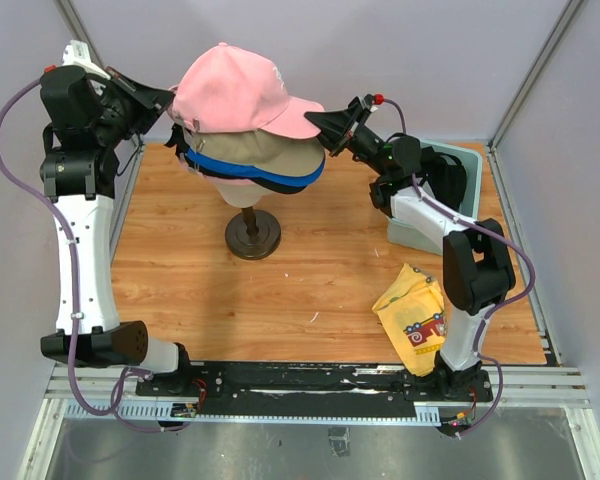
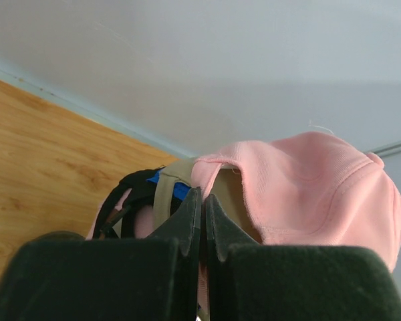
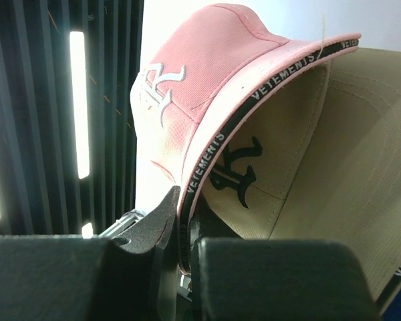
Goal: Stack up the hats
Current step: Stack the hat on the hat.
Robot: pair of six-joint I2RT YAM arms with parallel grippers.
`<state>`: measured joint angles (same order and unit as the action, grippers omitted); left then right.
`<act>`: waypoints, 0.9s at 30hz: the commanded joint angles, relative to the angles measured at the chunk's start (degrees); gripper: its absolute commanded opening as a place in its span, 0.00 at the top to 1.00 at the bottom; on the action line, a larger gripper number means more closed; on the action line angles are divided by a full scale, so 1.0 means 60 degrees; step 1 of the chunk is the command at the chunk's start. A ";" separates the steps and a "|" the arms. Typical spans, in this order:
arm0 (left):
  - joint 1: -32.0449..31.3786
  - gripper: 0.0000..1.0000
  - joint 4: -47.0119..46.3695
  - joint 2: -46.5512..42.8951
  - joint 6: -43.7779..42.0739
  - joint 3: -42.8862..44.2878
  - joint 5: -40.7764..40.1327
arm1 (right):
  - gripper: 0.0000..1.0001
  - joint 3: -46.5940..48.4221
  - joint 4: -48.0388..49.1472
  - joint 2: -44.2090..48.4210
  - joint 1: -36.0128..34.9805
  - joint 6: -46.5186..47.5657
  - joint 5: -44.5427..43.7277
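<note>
A pink fabric baseball cap [image 2: 321, 187] is pinched at its rear edge by the black left gripper [image 2: 202, 200]; a tan fabric cap [image 2: 166, 195], blue cap [image 2: 180, 190] and black cap [image 2: 130, 194] are seen beneath.

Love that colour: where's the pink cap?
In the overhead view, the pink cap tops the stacked caps on the mannequin head, far centre, gripped by the left hand and right hand.
</note>
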<state>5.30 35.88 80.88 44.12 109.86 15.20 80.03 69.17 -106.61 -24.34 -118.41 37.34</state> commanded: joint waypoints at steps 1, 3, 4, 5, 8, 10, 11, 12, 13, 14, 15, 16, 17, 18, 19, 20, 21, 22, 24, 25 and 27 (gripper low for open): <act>0.0083 0.99 0.0325 -0.0238 -0.0363 0.0235 0.0297 | 0.99 -0.0286 0.0455 0.0385 0.0072 0.0110 0.0623; 0.0081 1.00 0.0292 -0.0485 -0.0400 -0.0174 0.0314 | 0.99 -0.0453 0.0567 0.0394 0.0074 0.0068 0.0641; 0.0083 0.99 0.0294 -0.0578 -0.0440 -0.0351 0.0296 | 0.99 -0.0534 0.0612 0.0415 0.0072 0.0063 0.0664; 0.0083 0.99 0.0310 -0.0645 -0.0472 -0.0485 0.0283 | 0.99 -0.0610 0.0641 0.0440 0.0072 0.0062 0.0692; 0.0083 0.99 0.0399 -0.0748 -0.0589 -0.0737 0.0203 | 0.99 -0.0743 0.0645 0.0531 0.0072 0.0156 0.0832; 0.0076 0.99 0.0394 -0.0765 -0.0620 -0.0860 0.0203 | 0.99 -0.0788 0.0631 0.0591 0.0072 0.0223 0.0966; 0.0082 0.99 0.0398 -0.0778 -0.0615 -0.0926 0.0205 | 0.99 -0.0818 0.0603 0.0641 0.0072 0.0300 0.1032; 0.0083 0.99 0.0380 -0.0780 -0.0636 -0.0993 0.0198 | 0.99 -0.0891 0.0532 0.0693 0.0072 0.0378 0.1096; 0.0083 0.99 0.0380 -0.0791 -0.0650 -0.1089 0.0186 | 0.99 -0.0981 0.0461 0.0753 0.0072 0.0464 0.1157; 0.0083 0.99 0.0385 -0.0794 -0.0676 -0.1162 0.0167 | 0.99 -0.1102 0.0388 0.0817 0.0072 0.0570 0.1195; 0.0083 0.99 0.0382 -0.0787 -0.0736 -0.1244 0.0115 | 0.99 -0.1222 0.0338 0.0863 0.0072 0.0644 0.1213; 0.0083 0.99 0.0402 -0.0781 -0.0765 -0.1339 0.0055 | 0.99 -0.1323 0.0312 0.0896 0.0072 0.0693 0.1230; 0.0074 1.00 0.0428 -0.0767 -0.0828 -0.1402 0.0004 | 0.99 -0.1414 0.0309 0.0917 0.0072 0.0729 0.1252; 0.0075 1.00 0.0454 -0.0758 -0.0865 -0.1444 -0.0048 | 0.99 -0.1516 0.0310 0.0929 0.0070 0.0755 0.1279; 0.0082 0.99 0.0506 -0.0752 -0.0908 -0.1506 -0.0104 | 0.99 -0.1605 0.0310 0.0936 0.0072 0.0790 0.1302; 0.0083 0.99 0.0531 -0.0751 -0.0963 -0.1569 -0.0157 | 0.99 -0.1671 0.0287 0.0950 0.0072 0.0831 0.1336; 0.0083 1.00 0.0569 -0.0762 -0.1010 -0.1624 -0.0237 | 0.99 -0.1754 0.0236 0.0942 0.0072 0.0898 0.1384; 0.0074 1.00 0.0594 -0.0783 -0.1036 -0.1692 -0.0298 | 0.99 -0.1823 0.0233 0.0926 0.0072 0.0925 0.1412; 0.0083 0.99 0.0591 -0.0822 -0.1067 -0.1833 -0.0338 | 0.99 -0.1967 0.0304 0.0869 0.0059 0.0925 0.1419; 0.0082 0.99 0.0584 -0.0826 -0.1076 -0.1877 -0.0336 | 0.99 -0.2031 0.0308 0.0844 0.0057 0.0946 0.1446; 0.0083 1.00 0.0612 -0.0824 -0.1094 -0.1974 -0.0383 | 0.99 -0.2157 0.0288 0.0820 0.0035 0.0998 0.1501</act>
<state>5.26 36.95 76.97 40.07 99.72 15.40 69.58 71.26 -101.97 -24.34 -115.13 40.07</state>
